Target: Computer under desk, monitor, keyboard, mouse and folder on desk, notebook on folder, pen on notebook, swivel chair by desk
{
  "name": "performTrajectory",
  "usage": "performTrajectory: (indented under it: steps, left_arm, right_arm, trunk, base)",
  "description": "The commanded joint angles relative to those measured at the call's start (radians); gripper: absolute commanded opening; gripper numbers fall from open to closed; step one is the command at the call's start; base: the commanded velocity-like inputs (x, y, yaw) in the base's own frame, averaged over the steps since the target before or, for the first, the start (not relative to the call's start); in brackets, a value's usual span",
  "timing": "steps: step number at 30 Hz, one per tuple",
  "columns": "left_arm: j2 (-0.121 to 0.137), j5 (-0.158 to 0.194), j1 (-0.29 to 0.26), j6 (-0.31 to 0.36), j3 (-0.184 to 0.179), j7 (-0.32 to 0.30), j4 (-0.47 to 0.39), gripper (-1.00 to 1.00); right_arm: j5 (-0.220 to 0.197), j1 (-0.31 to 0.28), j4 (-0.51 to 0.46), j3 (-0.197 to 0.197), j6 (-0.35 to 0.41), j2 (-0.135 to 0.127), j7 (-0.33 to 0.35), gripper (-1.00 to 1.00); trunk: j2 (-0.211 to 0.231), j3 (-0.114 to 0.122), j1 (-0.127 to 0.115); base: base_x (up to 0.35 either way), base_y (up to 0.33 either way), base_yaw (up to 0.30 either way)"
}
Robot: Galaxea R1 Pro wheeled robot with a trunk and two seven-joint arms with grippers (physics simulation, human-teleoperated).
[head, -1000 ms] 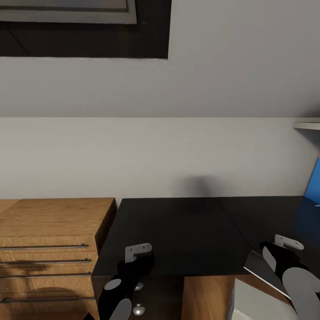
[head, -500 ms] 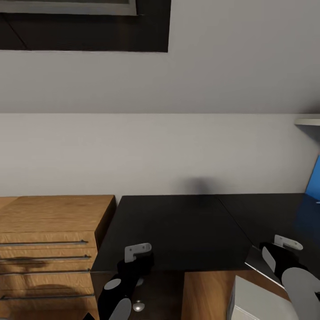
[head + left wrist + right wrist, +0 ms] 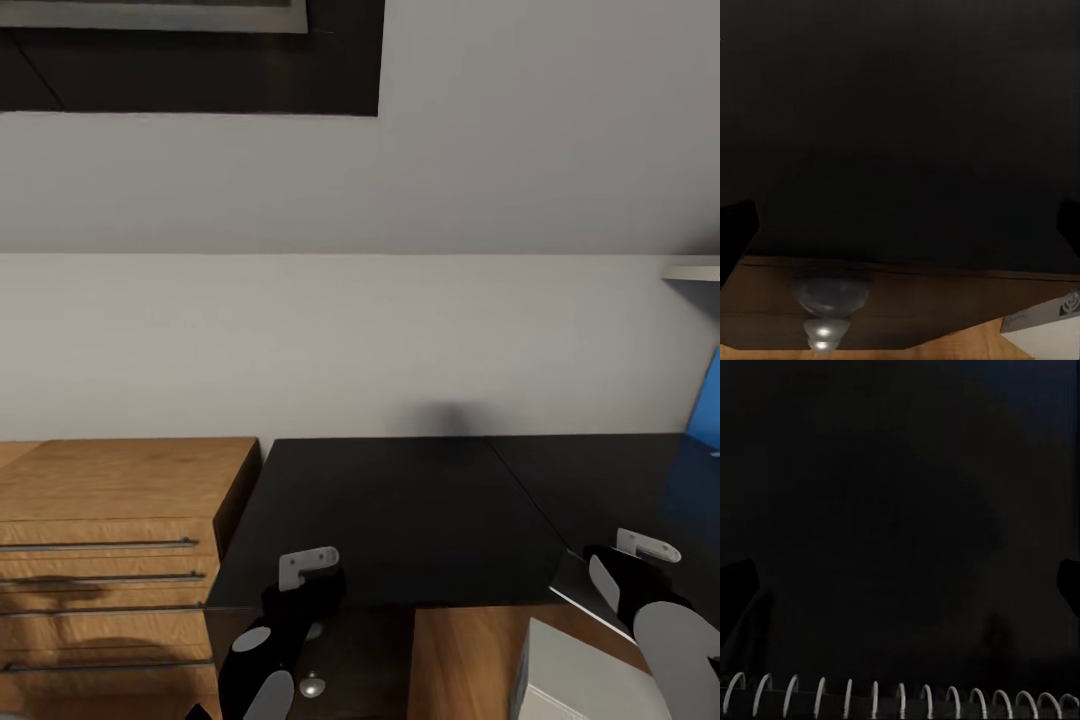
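Observation:
The black desk [image 3: 400, 510] stretches ahead of me against the white wall. A bright blue monitor screen stands at the far right edge of the head view. The light grey computer [image 3: 575, 680] [image 3: 1050, 322] stands low at the right, beneath the desk edge. A dark spiral-bound notebook [image 3: 585, 600] [image 3: 900, 697] lies just under my right gripper [image 3: 625, 585] [image 3: 900, 585], whose dark fingers stand wide apart. My left gripper [image 3: 300, 600] [image 3: 900, 225] hovers at the desk's front edge, open, above the pedestal's silver knobs [image 3: 831, 294].
A light wood cabinet [image 3: 110, 520] with bar handles abuts the desk on the left. A dark framed window is set in the sloped ceiling above. A white shelf edge [image 3: 695, 272] juts in at the right. Wood floor [image 3: 460, 660] shows below the desk.
The whole head view has shifted slightly, so desk and cabinet sit a little higher in frame. Both arms hold the same pose.

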Motion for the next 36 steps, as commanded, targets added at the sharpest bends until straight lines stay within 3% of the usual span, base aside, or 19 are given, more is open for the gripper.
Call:
performTrajectory:
  steps: [1,36]
  left_arm:
    - [0.0,0.008,-0.001,0.002,-0.001,0.009,-0.001,1.0]
    - [0.0,0.008,-0.001,0.002,-0.006,0.009,0.0,1.0]
  right_arm:
    - [0.009,-0.001,-0.002,-0.005,0.008,0.001,0.0,1.0]
    - [0.009,-0.001,-0.003,-0.003,0.006,0.003,0.0,1.0]
  trunk:
    - [-0.001,-0.001,0.0]
    - [-0.001,-0.001,0.0]
  base:
    - [-0.148,0.0,0.0]
    - [-0.106,0.046,0.0]
